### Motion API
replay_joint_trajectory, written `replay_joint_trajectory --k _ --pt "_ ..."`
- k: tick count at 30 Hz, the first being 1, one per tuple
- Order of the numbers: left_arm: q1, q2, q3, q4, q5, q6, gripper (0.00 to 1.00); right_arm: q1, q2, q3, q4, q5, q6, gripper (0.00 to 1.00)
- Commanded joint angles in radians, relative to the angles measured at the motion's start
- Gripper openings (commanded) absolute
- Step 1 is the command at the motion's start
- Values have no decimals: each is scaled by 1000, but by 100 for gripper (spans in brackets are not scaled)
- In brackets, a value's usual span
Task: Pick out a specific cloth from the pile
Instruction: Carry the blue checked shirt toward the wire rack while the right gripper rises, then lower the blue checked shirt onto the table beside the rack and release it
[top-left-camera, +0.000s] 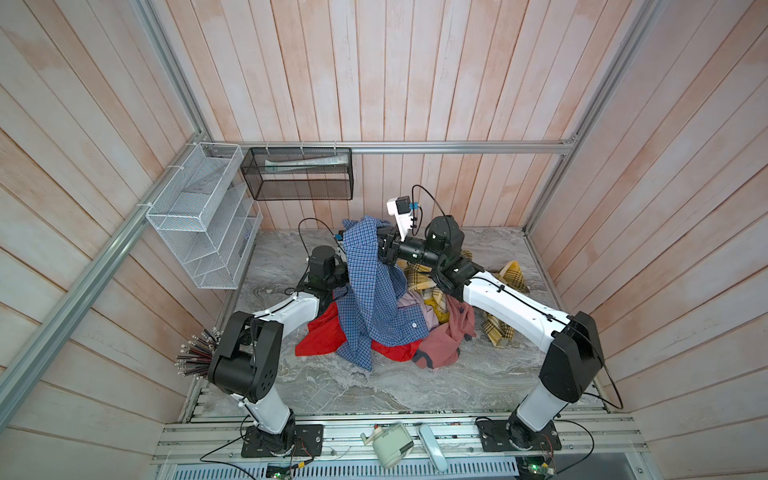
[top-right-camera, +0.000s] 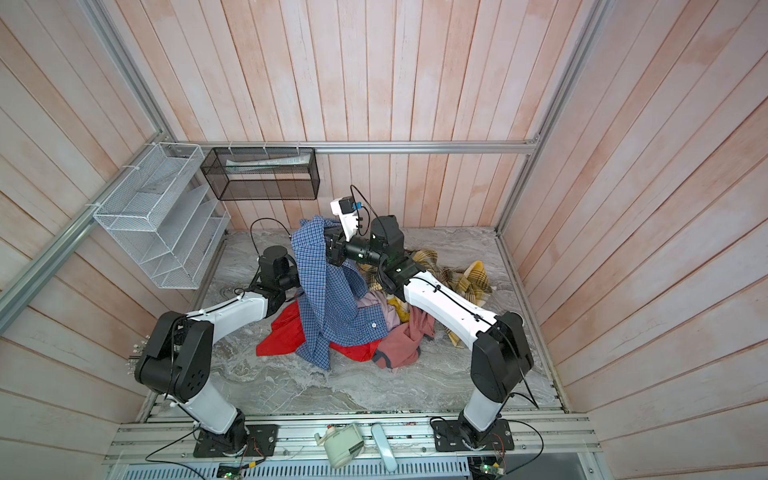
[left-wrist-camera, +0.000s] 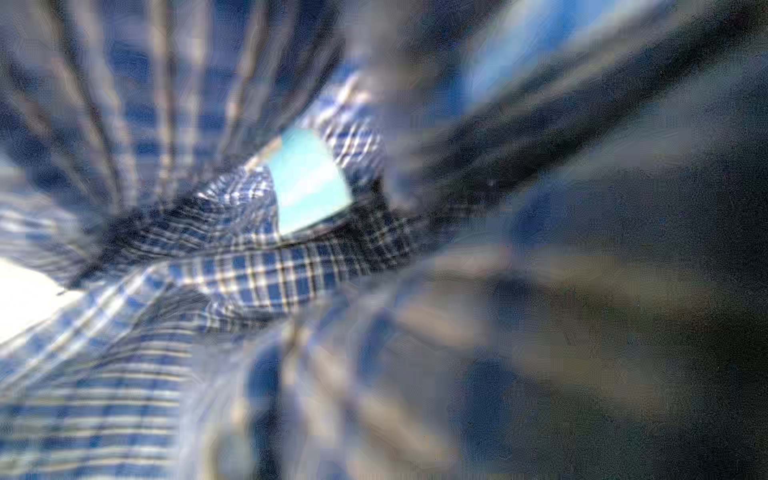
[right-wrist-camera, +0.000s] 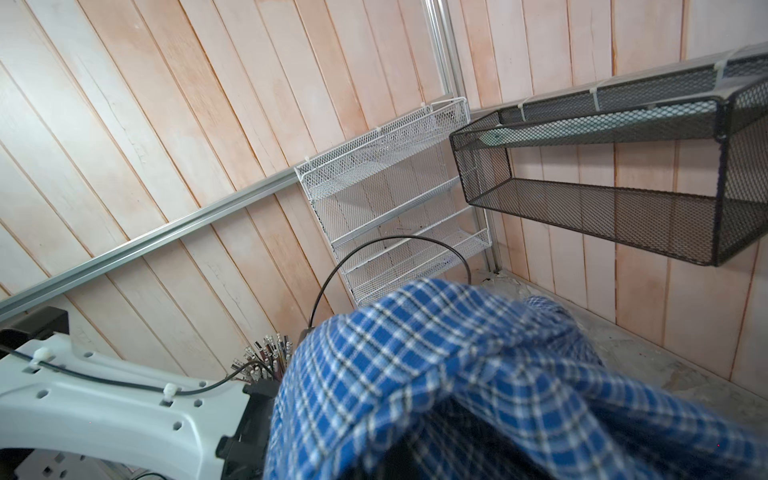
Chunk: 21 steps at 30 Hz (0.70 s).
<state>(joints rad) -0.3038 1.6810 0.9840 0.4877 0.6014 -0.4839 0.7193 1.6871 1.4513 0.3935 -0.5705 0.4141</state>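
At 11 o'clock above the pile (top-left-camera: 444, 336), the light, limp cloth (top-left-camera: 370, 291) hangs from the clamped right gripper (top-left-camera: 383, 245), the left gripper (left-wrist-camera: 320, 224) pinching it too; bunched fabric likely holds better than one thin layer.

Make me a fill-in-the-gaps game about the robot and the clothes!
The checked cloth held up above the pile is ___. The plain garment poking out beneath it on the left arm's side, flat on the table, is ___. The wire rack on the wall is white; the mesh basket next to it is ___.
Missing words: blue, red, black.
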Motion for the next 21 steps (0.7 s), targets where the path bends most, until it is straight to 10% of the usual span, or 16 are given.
replay_joint_trajectory --k 1,8,16,21 --pt "33 -70 41 60 -13 -6 0 -3 -58 -10 -21 42 -41 0" --pt "181 -245 248 -160 1 29 0 -40 -78 -33 -115 138 -88 18" --pt "329 -252 553 -248 54 -35 0 -40 -13 85 -308 242 -166 98" --pt "399 -186 811 -388 27 6 0 -40 -3 106 -371 351 -209 98"
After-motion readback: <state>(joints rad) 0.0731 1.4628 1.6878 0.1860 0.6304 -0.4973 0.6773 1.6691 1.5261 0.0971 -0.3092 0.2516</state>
